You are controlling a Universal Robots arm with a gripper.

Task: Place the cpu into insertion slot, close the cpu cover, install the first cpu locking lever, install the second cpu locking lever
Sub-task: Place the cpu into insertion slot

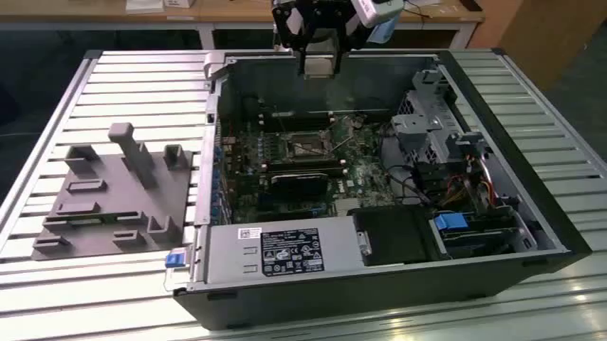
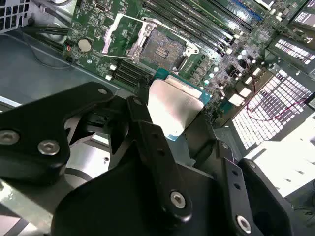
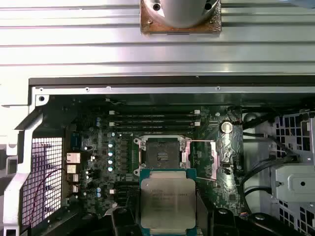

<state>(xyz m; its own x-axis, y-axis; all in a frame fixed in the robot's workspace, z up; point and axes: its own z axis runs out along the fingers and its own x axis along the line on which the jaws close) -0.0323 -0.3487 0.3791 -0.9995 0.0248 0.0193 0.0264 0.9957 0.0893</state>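
The black two-fingered gripper (image 1: 318, 68) has its fingers closed tight on the flat square cpu with a dull silvery metal top (image 3: 167, 199), holding it in the air over the open grey computer case (image 1: 379, 298). Below, the square silver-rimmed insertion slot (image 3: 161, 156) in the green circuit board (image 3: 125, 162) lies bare — its thin silver cpu cover (image 3: 219, 157) is swung open beside it.

A table (image 1: 124, 78) of pale metal slats carries everything. An open, dark computer case (image 1: 379, 302) lies on its side across the middle and the exterior view's right of the slats. A grey moulded fixture (image 1: 104, 206) with upright posts sits flat on the slats at the exterior view's left, just beside the case.
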